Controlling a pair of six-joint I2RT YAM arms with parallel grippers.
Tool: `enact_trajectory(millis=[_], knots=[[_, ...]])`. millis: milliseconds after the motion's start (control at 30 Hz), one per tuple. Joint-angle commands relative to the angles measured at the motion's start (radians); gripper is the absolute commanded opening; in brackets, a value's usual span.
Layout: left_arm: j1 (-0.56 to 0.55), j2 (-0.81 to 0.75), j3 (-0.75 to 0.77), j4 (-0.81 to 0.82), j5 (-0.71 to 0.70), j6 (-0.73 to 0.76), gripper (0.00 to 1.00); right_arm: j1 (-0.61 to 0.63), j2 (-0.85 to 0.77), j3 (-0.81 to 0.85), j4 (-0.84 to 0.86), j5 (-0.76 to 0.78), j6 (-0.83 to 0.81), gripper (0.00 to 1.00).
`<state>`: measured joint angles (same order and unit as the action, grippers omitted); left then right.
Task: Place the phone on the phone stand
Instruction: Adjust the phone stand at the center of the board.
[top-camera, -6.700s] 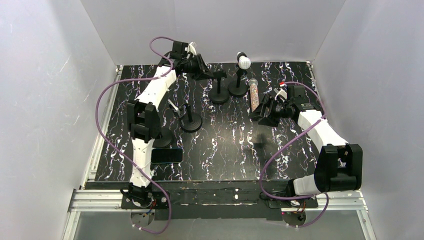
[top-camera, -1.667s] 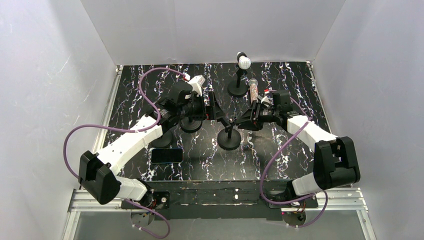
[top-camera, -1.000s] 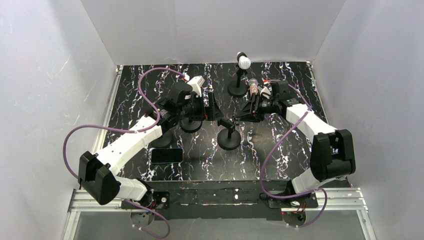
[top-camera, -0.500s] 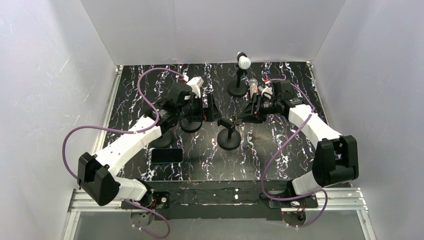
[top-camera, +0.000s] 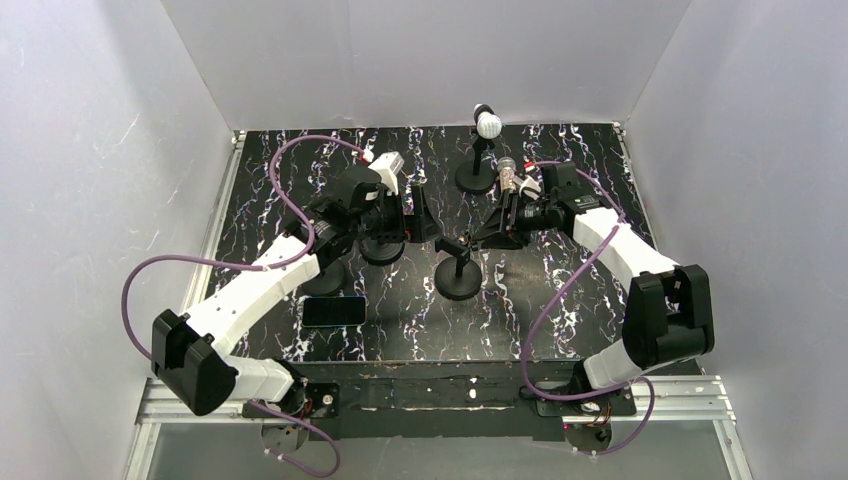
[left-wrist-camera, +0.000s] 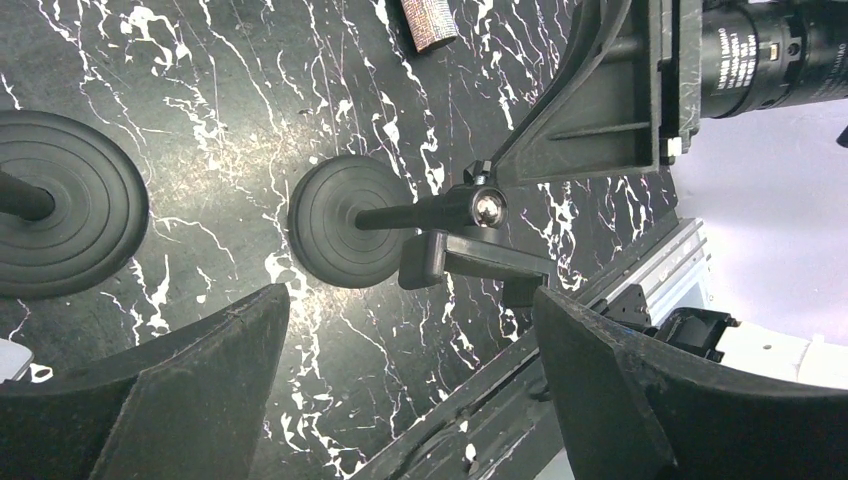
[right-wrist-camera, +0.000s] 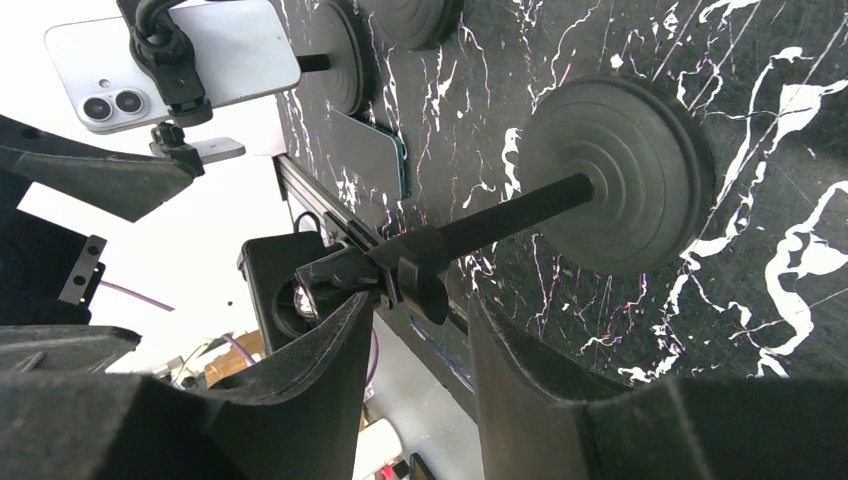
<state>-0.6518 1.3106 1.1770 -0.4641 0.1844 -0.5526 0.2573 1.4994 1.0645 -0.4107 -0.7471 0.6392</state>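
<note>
**Both grippers at the stand, phone not yet lifted**

The stand (top-camera: 459, 272) sits upright with a gripper on each side of its head. The right gripper (top-camera: 492, 233) is about half open and empty. Its tips are at the right of the head, probably to steady or set the clamp, though I cannot tell if they touch. The left gripper (top-camera: 425, 215) is wide open and empty, just left of the head. The phone (top-camera: 335, 310) lies flat, well left of the stand and towards the arm bases.
</note>
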Motion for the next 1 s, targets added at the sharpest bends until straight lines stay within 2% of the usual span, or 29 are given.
enact_trajectory(millis=[0,400,533,667,733,833,967], knots=[[0.000,-0.056,-0.011,0.002,-0.032,0.013,0.92,0.016,0.021,0.052,0.026,-0.027,0.006,0.47],[0.000,-0.057,-0.034,-0.001,-0.053,0.019,0.92,0.034,0.101,0.100,0.036,-0.034,0.008,0.47],[0.000,-0.107,-0.029,0.004,-0.068,0.056,0.94,0.034,0.081,0.109,0.007,-0.018,-0.021,0.47],[0.000,-0.200,-0.010,0.009,-0.051,0.112,0.97,0.028,-0.009,0.173,-0.099,0.109,-0.094,0.51],[0.000,-0.264,-0.014,0.001,-0.053,0.120,0.98,0.028,-0.108,0.197,-0.158,0.193,-0.151,0.58],[0.001,-0.316,-0.022,-0.016,-0.080,0.123,0.98,0.035,-0.201,0.191,-0.177,0.217,-0.187,0.61],[0.002,-0.379,0.007,-0.044,-0.120,0.157,0.98,0.128,-0.293,0.219,-0.224,0.282,-0.238,0.66]])
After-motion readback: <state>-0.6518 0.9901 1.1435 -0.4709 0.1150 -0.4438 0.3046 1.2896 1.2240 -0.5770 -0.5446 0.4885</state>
